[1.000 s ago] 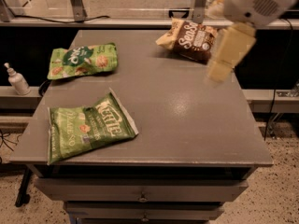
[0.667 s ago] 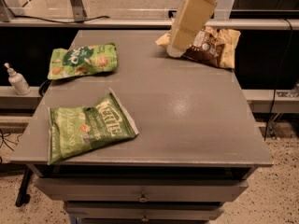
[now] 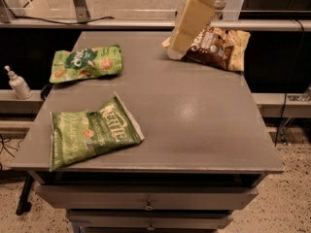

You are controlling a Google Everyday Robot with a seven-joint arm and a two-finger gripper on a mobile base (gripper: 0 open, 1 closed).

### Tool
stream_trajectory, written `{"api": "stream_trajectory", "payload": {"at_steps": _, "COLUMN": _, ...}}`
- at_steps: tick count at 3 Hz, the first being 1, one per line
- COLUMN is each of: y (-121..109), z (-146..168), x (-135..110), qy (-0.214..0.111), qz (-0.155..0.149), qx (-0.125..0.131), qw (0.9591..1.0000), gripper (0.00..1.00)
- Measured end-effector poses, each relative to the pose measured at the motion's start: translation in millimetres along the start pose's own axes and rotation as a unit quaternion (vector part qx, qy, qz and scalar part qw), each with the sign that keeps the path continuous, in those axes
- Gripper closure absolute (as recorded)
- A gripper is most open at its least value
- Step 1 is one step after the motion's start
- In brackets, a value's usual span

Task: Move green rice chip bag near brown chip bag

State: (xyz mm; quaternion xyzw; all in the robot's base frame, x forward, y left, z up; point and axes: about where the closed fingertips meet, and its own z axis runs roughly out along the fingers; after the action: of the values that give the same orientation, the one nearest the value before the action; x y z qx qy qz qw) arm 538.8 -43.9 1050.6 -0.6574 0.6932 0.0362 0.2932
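Note:
The green rice chip bag [image 3: 86,63] lies at the far left of the grey table [image 3: 194,115], bright green with a dark patch and round chip pictures. The brown chip bag [image 3: 214,47] lies at the far right, dark brown with cream-yellow ends, partly hidden by my arm. My gripper [image 3: 176,52] hangs at the end of a cream-coloured arm, high above the table's far middle, right beside the brown bag's left end and well to the right of the green rice chip bag.
A larger olive-green Kettle bag [image 3: 92,132] lies at the front left corner. A small white pump bottle [image 3: 18,84] stands on a ledge left of the table. A rail runs behind the table; drawers sit below its front edge.
My arm has swung left across the back of the table, from in front of the brown bag's right side to its left end. The bags have not moved.

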Motion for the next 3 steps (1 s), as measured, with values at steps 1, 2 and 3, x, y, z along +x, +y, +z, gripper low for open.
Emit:
{"api": "stream_trajectory", "payload": {"at_steps": 1, "y": -12.8, "z": 35.6, "x": -20.6, "qy": -0.013, "qz": -0.018, "qx": 0.006, "qw": 0.9997, "gripper": 0.00}}
{"api": "stream_trajectory", "payload": {"at_steps": 2, "y": -29.6, "z": 81.2, "x": -41.2, "qy": -0.021, "qz": -0.039, "qx": 0.011, "qw": 0.9990, "gripper": 0.00}}
{"api": "stream_trajectory", "payload": {"at_steps": 3, "y": -40.6, "z": 130.8, "x": -61.2, "qy": -0.022, "qz": -0.052, "qx": 0.005, "qw": 0.9984, "gripper": 0.00}}
